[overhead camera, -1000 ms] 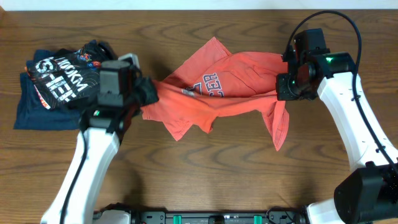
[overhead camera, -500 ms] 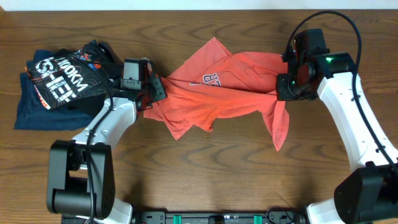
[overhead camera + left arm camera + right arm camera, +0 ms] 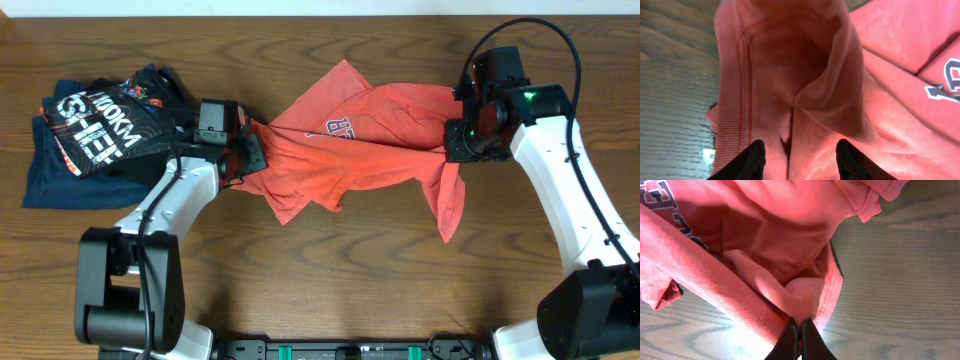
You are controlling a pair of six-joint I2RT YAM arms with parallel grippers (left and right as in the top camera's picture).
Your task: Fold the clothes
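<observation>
The coral-red shirt lies crumpled across the middle of the table, with part of its dark-and-white chest logo showing. My left gripper is at the shirt's left end; in the left wrist view its fingers are open and the shirt's fabric lies between them. My right gripper is at the shirt's right side. In the right wrist view its fingers are shut on a bunched fold of the shirt.
A pile of navy and black garments with white lettering lies at the far left, just behind my left arm. Bare wooden table runs along the front edge.
My left gripper, which was shut on the shirt's left end a second ago, has opened and sits low at that end. The shirt has slackened slightly. The right arm has not moved.
</observation>
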